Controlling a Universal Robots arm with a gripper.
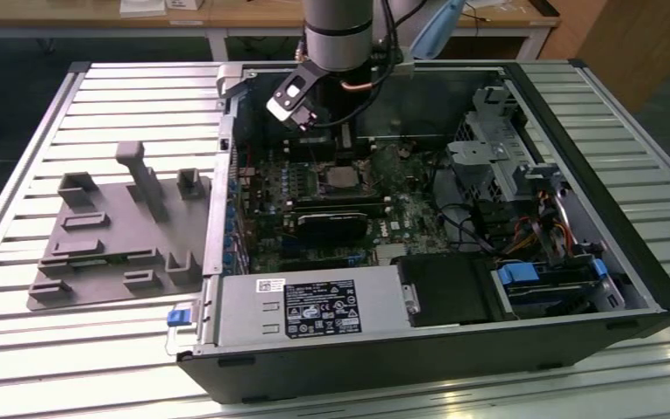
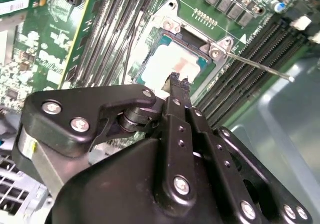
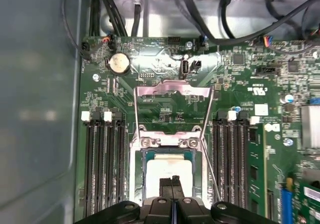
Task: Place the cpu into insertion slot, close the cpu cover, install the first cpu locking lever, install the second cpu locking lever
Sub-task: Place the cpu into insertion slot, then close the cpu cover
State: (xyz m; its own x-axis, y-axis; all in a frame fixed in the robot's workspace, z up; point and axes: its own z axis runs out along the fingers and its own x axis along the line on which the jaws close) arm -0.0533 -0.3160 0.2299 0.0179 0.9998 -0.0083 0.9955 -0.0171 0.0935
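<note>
Closed, empty gripper [image 2: 177, 79] poised just above cpu [image 2: 167, 64] — already seated in insertion slot [image 2: 166, 22]; cpu cover [image 3: 172, 90] raised open. Likely cover-closing step: push its edge down squarely, sparing cpu top.

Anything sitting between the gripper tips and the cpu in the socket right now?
Nothing visible does. The black gripper, fingers together, hangs right over the flat square silver-topped cpu lying in the silver-rimmed square insertion slot. The thin silver window-frame cpu cover looks swung back off it; a thin wire lever juts aside.
</note>
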